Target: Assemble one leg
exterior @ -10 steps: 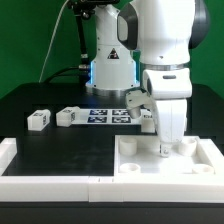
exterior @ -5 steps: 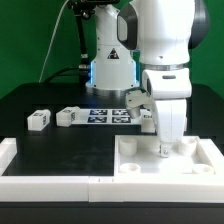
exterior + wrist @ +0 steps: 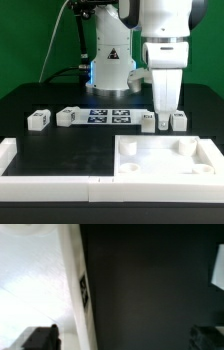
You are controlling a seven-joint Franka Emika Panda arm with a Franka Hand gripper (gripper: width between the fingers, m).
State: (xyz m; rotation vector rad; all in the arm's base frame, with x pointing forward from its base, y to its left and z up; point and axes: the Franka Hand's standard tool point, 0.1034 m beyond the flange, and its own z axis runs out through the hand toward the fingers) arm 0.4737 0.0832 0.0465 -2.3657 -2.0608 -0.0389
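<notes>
Green backdrop stands behind the black table (image 3: 60, 140). Over it my pincer (image 3: 163, 125) hangs fingers down, just past the far edge of the white square panel (image 3: 165, 160) and raised clear of it. From the exterior view alone I cannot tell how far the fingers stand apart. The wrist view settles it: my pincer (image 3: 122, 339) is spread wide, one dark fingertip (image 3: 40, 336) at each side, with only black table and the panel's pale rim between them, pinching nothing.

That same view shows a dark tag (image 3: 83, 288) on the panel's side wall, which the exterior view does not show. It also shows a white corner at the frame's border, too cropped to name.

Only the exterior view shows the parts whole. The leg (image 3: 148, 121) lies on its side on the table just beside my fingers on the exterior view's left, apart from them. A second leg (image 3: 179, 121) lies just beside them on the exterior view's right, so I hang between the two. The marker board (image 3: 108, 115) lies flat further toward the exterior view's left. Beyond it sit a third leg (image 3: 68, 116) and a fourth leg (image 3: 38, 120), well apart from me.

A white rail (image 3: 50, 183) runs along the table's near edge and turns up at the exterior view's left. The panel lies close against the rail on the exterior view's right, round holes at its corners. Open black surface stretches from the panel's left edge to the rail's upturned end, in front of the marker board and the two far legs.
</notes>
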